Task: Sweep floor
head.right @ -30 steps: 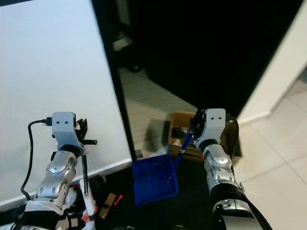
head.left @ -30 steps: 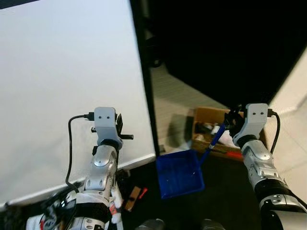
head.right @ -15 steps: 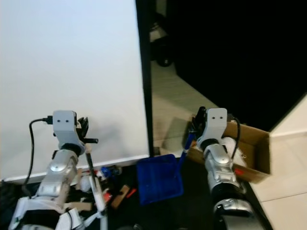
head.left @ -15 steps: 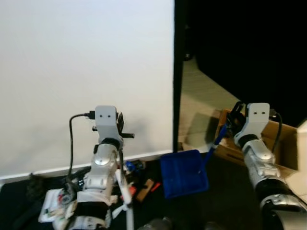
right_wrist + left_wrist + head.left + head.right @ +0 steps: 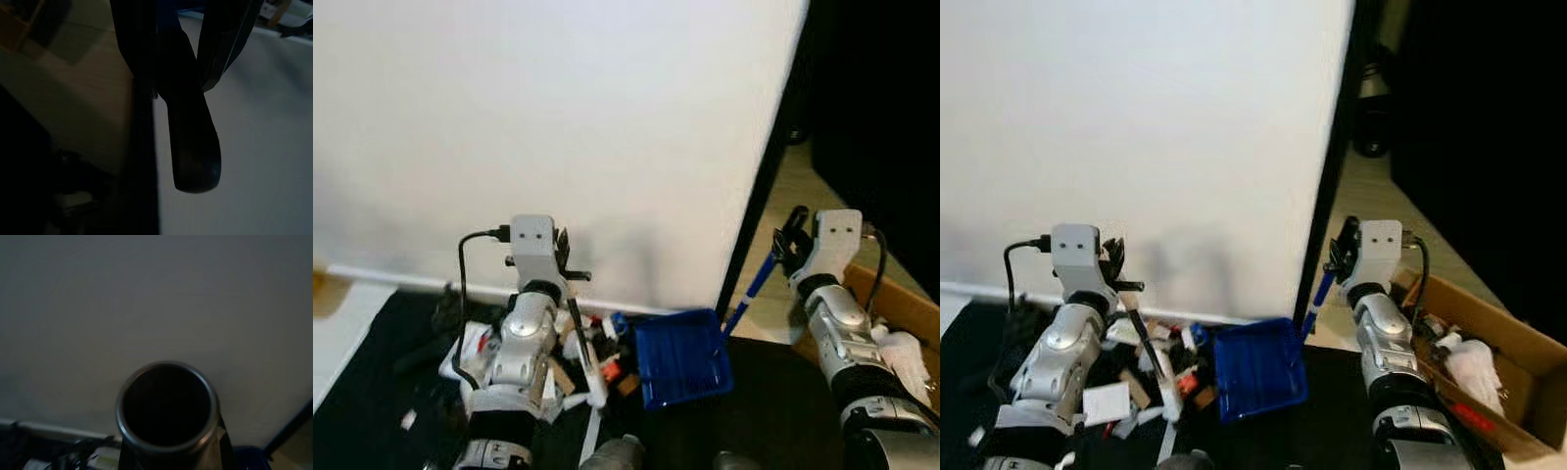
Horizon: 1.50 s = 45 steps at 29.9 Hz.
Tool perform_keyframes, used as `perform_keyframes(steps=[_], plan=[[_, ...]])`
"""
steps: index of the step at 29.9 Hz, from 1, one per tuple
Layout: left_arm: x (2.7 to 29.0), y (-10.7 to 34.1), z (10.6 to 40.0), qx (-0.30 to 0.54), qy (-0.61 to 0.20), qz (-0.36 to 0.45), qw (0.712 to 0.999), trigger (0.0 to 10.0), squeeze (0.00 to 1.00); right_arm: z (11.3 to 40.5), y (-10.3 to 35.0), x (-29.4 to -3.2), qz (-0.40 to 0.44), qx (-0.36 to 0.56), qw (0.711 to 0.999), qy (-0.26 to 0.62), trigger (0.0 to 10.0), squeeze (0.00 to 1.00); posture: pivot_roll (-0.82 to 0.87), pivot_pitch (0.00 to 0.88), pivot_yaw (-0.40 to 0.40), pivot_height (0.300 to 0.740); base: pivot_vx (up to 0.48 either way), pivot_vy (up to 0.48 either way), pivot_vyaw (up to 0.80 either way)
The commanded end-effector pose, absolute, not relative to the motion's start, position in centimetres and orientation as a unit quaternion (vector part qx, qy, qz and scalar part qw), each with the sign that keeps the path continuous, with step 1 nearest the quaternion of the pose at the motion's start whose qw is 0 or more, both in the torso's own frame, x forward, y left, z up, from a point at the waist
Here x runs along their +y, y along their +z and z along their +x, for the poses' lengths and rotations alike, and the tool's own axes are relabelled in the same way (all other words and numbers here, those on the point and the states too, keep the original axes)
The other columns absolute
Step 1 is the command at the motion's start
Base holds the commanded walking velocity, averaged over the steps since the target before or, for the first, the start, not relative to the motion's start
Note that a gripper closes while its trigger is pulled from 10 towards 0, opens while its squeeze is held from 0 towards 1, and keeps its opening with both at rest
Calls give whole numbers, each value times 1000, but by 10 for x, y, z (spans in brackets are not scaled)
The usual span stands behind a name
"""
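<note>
Litter (image 5: 592, 352) lies in the lower left of the frame, on the dark floor (image 5: 773, 392) at the foot of the white wall (image 5: 558, 127): we see paper scraps, small boxes and red and blue bits. Just right of it, at the lower middle, sits the blue dustpan (image 5: 680, 357). Its blue handle (image 5: 749, 294) rises up to our right gripper (image 5: 791, 240), whose fingers are pinched on it; in the right wrist view the dark handle end sticks out between the fingers (image 5: 134, 44). Our left gripper (image 5: 560, 257) is clamped on the broom (image 5: 582, 343), whose pole slants down into the litter. At the lower right edge stands an open cardboard box (image 5: 1489, 362) with some trash inside.
</note>
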<state>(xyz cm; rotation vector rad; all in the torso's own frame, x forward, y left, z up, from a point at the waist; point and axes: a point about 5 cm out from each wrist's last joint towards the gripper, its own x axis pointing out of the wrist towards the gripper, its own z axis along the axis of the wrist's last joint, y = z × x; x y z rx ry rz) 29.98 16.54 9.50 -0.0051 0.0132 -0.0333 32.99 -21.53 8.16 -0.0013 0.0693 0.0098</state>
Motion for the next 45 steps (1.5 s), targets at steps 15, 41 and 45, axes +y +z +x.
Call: perform_keyframes(steps=[15,41,45], plan=[[169,97,300,5,-13,6,1000,10000,0,330,83,-239,15,44,996,-78,10000,0,37,19,43,740,0,0,-8],[206,133,307,-47,-25,22,998,10000,0,337,75,-230,-10,78,994,-73,10000,0,62,60,49,740,0,0,-191],[214,147,305,-66,-39,25,997,10000,0,338,77,-229,-9,73,994,-82,10000,0,81,82,54,740,0,0,0]])
